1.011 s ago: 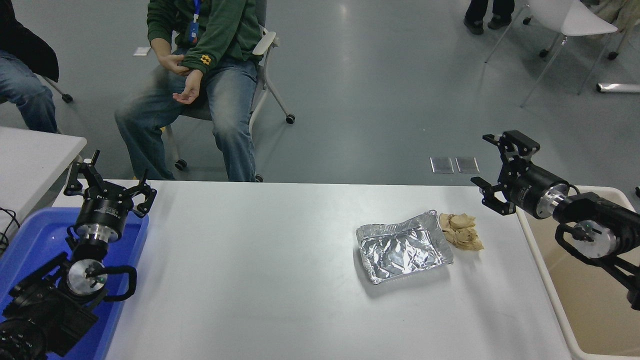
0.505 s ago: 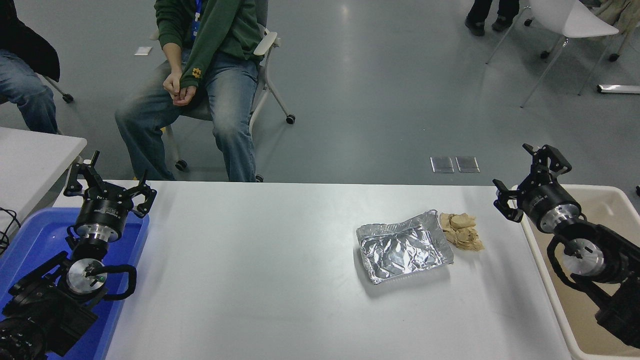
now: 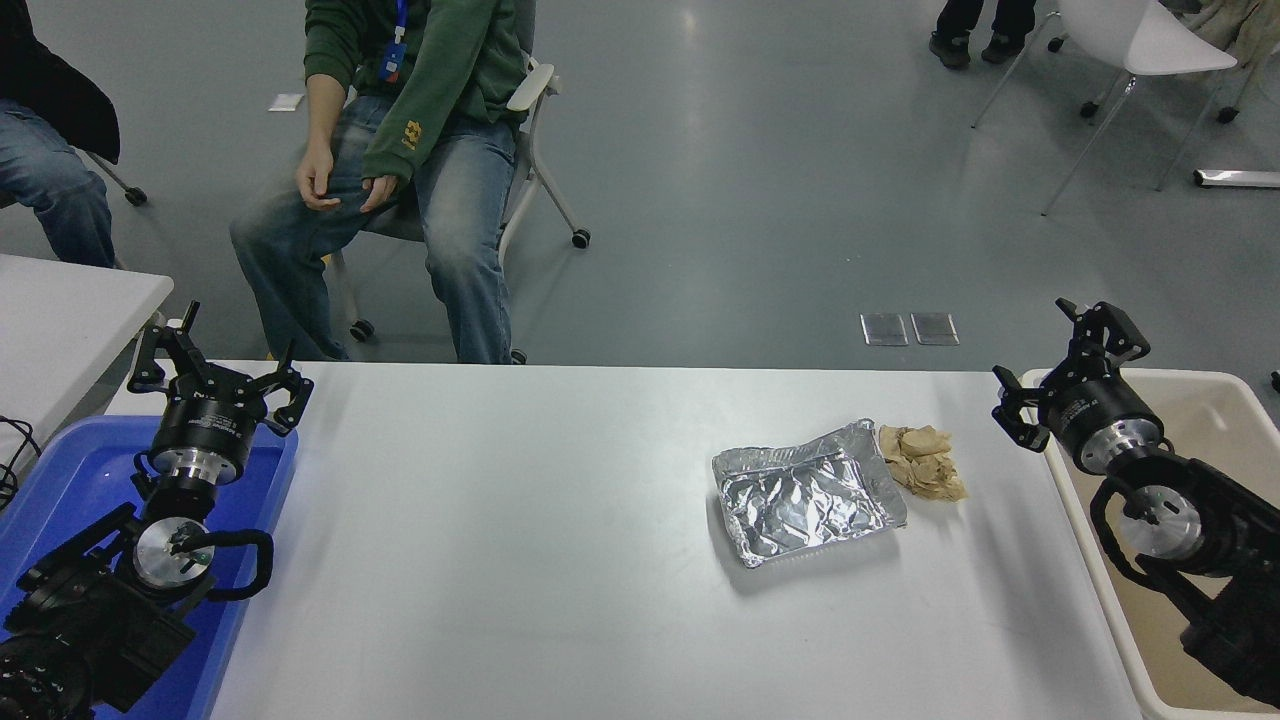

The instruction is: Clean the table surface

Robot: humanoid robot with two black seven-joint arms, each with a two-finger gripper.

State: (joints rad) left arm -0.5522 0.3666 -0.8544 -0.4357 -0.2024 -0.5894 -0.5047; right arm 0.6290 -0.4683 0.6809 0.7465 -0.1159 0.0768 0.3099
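The right gripper [image 3: 1070, 375] hangs spread open and empty over the bin's [image 3: 1215, 392] rim. To its left on the table surface [image 3: 520, 560] lie the foil tray [image 3: 808, 492] and crumpled paper [image 3: 925, 462] — better to grasp the paper first, from above, pinching the wad whole.

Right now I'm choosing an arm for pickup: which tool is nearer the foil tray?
Right. The right tool hangs just beyond the foil tray; the left tool sits over the blue bin, far across the table.
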